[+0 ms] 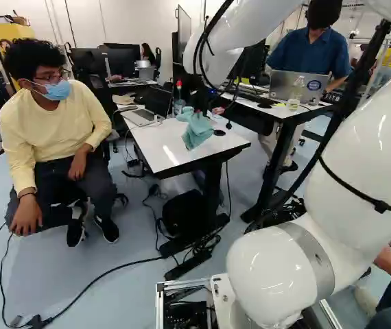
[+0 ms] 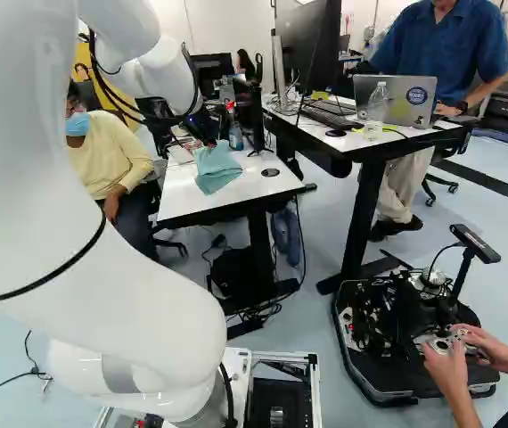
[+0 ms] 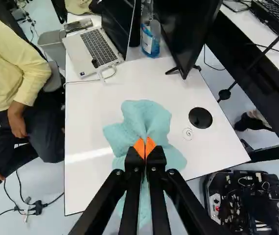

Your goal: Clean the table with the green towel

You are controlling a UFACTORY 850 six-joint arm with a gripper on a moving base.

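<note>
The gripper point(image 1: 199, 103) is over the white table point(image 1: 156, 152), its fingertips pressed together on the green towel point(image 1: 197, 131). In the right base view the bunched towel point(image 2: 217, 168) hangs over the tabletop. Seen from the wrist, the gripper point(image 3: 145, 148) is shut, with orange pads pinching a fold of the towel point(image 3: 147, 117); cloth spreads ahead of and beneath the fingers. Whether its lower part touches the table point(image 3: 88, 122) cannot be told. A small ring-shaped mark point(image 3: 187, 133) lies beside the round black hole in the tabletop.
An open laptop point(image 3: 99, 49), a blue-labelled bottle point(image 3: 150, 36) and a monitor point(image 3: 191, 32) stand along the table's far part. A seated person is close by on the laptop's side. A second desk point(image 2: 343, 143) adjoins at the right; another robot point(image 2: 405, 330) stands on the floor.
</note>
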